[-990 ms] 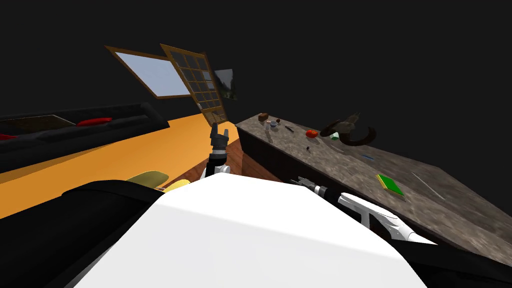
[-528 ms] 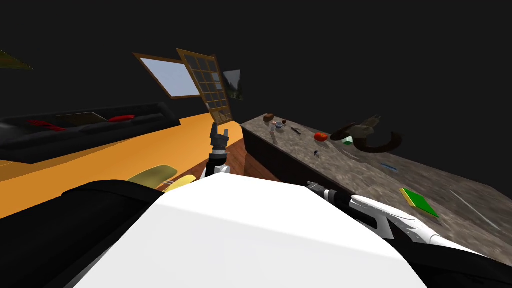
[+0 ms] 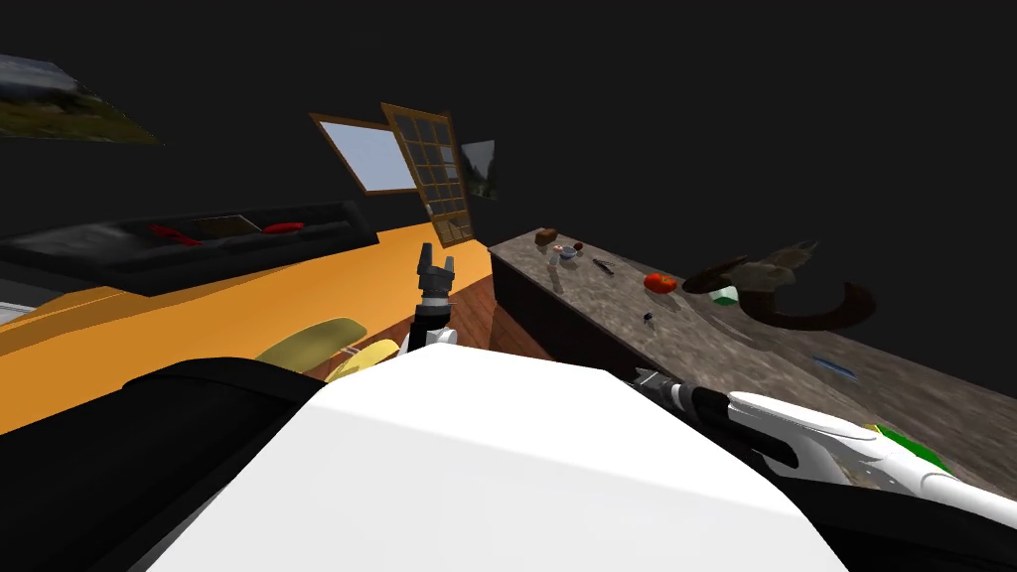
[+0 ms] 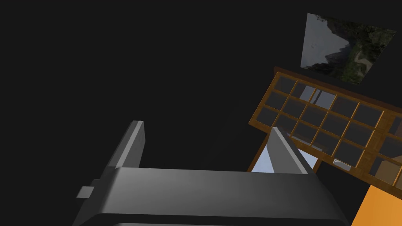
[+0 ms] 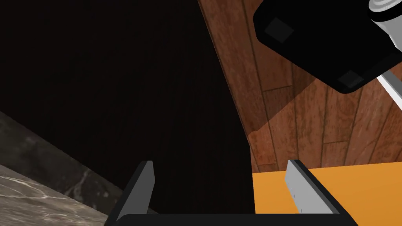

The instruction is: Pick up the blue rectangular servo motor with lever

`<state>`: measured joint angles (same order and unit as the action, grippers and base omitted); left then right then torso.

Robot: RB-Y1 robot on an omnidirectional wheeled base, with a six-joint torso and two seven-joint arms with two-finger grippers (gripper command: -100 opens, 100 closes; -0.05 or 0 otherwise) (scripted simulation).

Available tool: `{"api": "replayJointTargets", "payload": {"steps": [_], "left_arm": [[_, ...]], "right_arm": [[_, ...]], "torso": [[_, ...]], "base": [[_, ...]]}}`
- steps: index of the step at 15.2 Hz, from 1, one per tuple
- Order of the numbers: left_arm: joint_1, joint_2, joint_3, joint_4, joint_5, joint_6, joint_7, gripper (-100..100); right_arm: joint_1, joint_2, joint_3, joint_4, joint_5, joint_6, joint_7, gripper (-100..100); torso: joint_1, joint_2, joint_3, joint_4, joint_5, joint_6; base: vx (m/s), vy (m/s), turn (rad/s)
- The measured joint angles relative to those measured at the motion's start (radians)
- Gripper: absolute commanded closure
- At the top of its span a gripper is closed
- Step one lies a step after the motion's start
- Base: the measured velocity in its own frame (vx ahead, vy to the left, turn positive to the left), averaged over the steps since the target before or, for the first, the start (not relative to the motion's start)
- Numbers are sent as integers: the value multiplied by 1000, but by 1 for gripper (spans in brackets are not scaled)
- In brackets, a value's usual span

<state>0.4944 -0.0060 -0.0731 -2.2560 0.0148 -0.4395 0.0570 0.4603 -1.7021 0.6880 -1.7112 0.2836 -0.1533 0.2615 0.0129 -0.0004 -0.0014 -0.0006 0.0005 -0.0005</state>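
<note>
You're in a dim room with an orange rug over plank floor. A long counter with a mottled stone top runs away along your right side.

Nearest you, the right gripper hangs just at the counter's front edge. Its fingers are spread wide and hold nothing. One flat green thing lies at the near end, partly behind that forearm.

What I take for the servo motor is one small dark thing close to the front edge, about midway along the counter. It lies ahead of the right gripper and further along the top, so the right arm is much the nearer one. It is too small to read its long axis or its lever, so treat that identification as a guess. One thin blue streak towards the back edge could also be it.

Beyond it sit one red round thing, one small green-and-white thing and one dark open ring.

At the far end there is one dark tool, one bowl and one brown block.

The left gripper stands raised over the floor, off the counter's front edge, with its fingers wide apart and empty.
</note>
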Motion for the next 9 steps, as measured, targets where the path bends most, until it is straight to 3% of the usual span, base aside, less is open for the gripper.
{"api": "replayJointTargets", "payload": {"steps": [3, 5, 7, 9], "left_arm": [[0, 0, 0, 0, 0, 0, 0, 0], [0, 0, 0, 0, 0, 0, 0, 0], [0, 0, 0, 0, 0, 0, 0, 0], [0, 0, 0, 0, 0, 0, 0, 0]], "right_arm": [[1, -46, 23, 42, 2, 9, 29, -100], [-40, -85, 75, 67, 19, 14, 23, -100], [20, -132, 48, 73, -20, 38, 71, -100], [31, -166, 45, 79, -36, 54, 102, -100]], "torso": [[-2, -1, -1, 0, 0, 0], [-3, -3, -1, -1, -1, 0], [-4, -5, -3, -1, -1, -1], [-5, -5, -3, -1, -1, 0]], "base": [[71, -11, 210], [90, -33, 207], [137, -68, 249], [66, -48, 23]]}}
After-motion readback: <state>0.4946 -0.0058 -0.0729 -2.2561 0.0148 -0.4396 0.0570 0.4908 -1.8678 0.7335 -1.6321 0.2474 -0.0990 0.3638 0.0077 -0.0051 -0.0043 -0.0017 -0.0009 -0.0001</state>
